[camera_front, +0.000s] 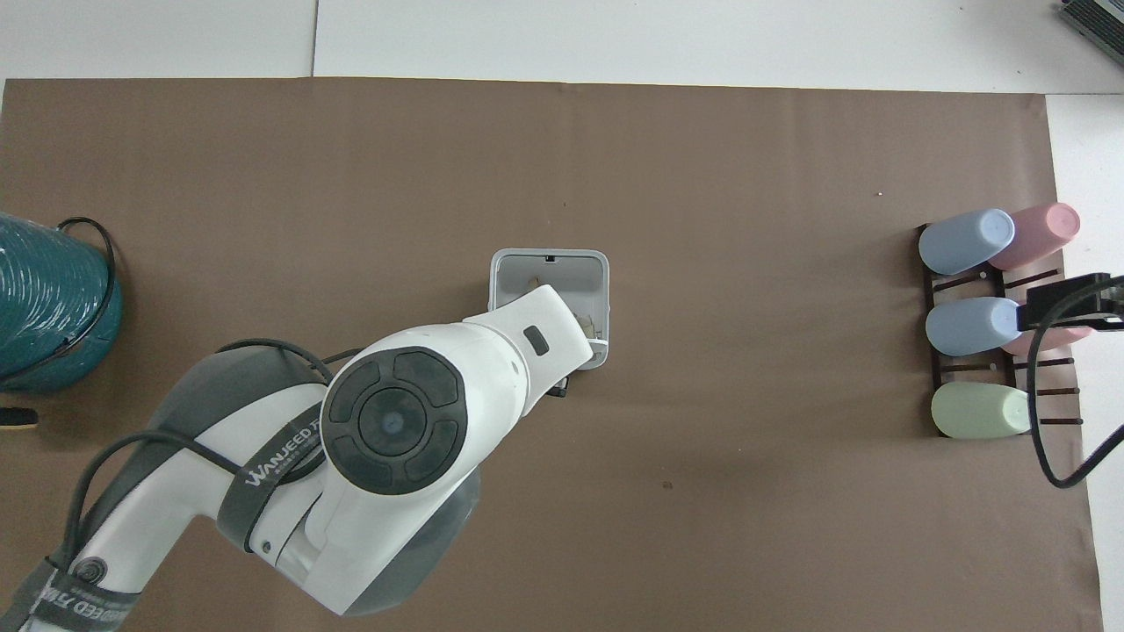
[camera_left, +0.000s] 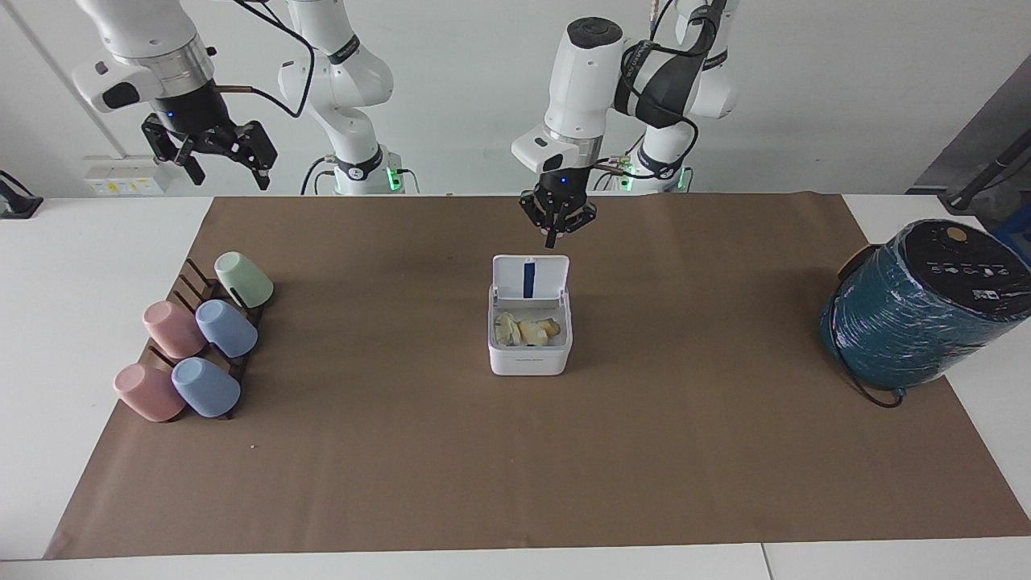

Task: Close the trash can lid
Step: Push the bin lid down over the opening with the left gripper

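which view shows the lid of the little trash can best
The facing view. There the lid stands open and upright on the trash can, its underside with the blue strip in plain sight, and the left gripper hangs just above it. In the overhead view the left arm covers the lid's edge of the can, so the lid barely shows.

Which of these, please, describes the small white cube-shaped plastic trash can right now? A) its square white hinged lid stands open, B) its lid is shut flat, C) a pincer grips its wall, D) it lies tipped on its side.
A: the square white hinged lid stands upright at the rim of the small white cube-shaped plastic trash can, its blue strip showing, the scraps inside visible.
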Robot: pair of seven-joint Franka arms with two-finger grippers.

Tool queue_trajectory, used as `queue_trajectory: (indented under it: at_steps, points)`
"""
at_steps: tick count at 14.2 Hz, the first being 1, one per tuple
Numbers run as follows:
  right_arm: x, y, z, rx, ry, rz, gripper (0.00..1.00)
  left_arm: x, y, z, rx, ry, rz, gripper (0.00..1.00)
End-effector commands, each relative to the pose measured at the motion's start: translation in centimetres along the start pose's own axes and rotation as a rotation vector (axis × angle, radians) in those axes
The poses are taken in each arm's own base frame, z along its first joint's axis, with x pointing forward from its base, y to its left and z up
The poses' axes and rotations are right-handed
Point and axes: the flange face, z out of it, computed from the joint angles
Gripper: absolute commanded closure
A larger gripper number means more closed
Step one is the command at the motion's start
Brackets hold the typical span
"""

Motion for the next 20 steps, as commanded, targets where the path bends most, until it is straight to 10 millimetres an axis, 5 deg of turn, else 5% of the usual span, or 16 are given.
queue_trajectory:
  at_steps: [1, 20]
  points:
    - [-0.5, 0.0, -0.2, 0.022, -0.008, -0.017, 0.00, 0.3, 1.7, 1.5, 0.007, 0.014, 0.017, 1.00]
    - [-0.5, 0.0, -0.2, 0.022, -0.008, -0.019, 0.00, 4.4, -0.3, 5.9, -0.006, 0.146, 0.002, 1.00]
